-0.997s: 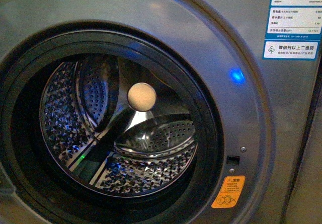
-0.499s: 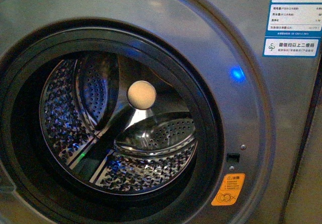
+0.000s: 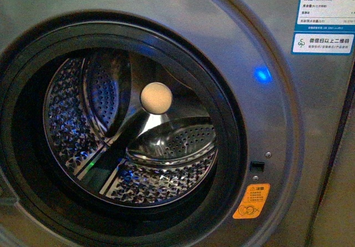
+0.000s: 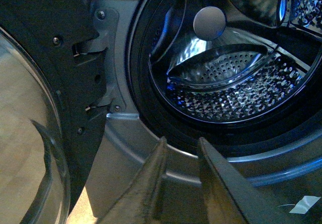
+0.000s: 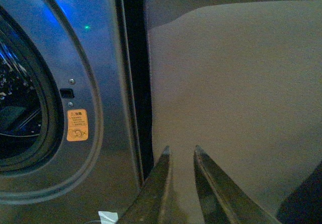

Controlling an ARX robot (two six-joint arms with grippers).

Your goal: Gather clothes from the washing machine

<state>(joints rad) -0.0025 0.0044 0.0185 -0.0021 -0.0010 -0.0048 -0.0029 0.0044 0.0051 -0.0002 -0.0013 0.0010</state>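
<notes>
At the porthole: the washing machine (image 3: pixel 288 147) filled the front view, its round mouth wide open onto the perforated steel drum (image 3: pixel 72 125).
Drum contents: only bare metal, the raised paddles and a pale round hub (image 3: pixel 156 98) at the back showed; no dark clothes could be seen inside from any view.
Door: the black-rimmed glass door (image 4: pixel 30 148) stood swung out beside the porthole, hinged at the side seen in the left wrist view.
Front panel: an orange warning sticker (image 3: pixel 251 201) sat below and to the right of the porthole, with a small latch slot (image 3: pixel 257 166) just above it and a blue light (image 3: pixel 262 74) higher up; white-and-blue labels (image 3: pixel 327 14) were stuck near the upper corner.
Left gripper (image 4: pixel 180 146): its fingers were nearly closed, a narrow gap between them, grasping nothing, just below the porthole rim.
Right gripper (image 5: pixel 181 153): its fingers were likewise almost together and empty, off to the side of the washing machine, in front of a plain beige panel (image 5: pixel 236 78).
</notes>
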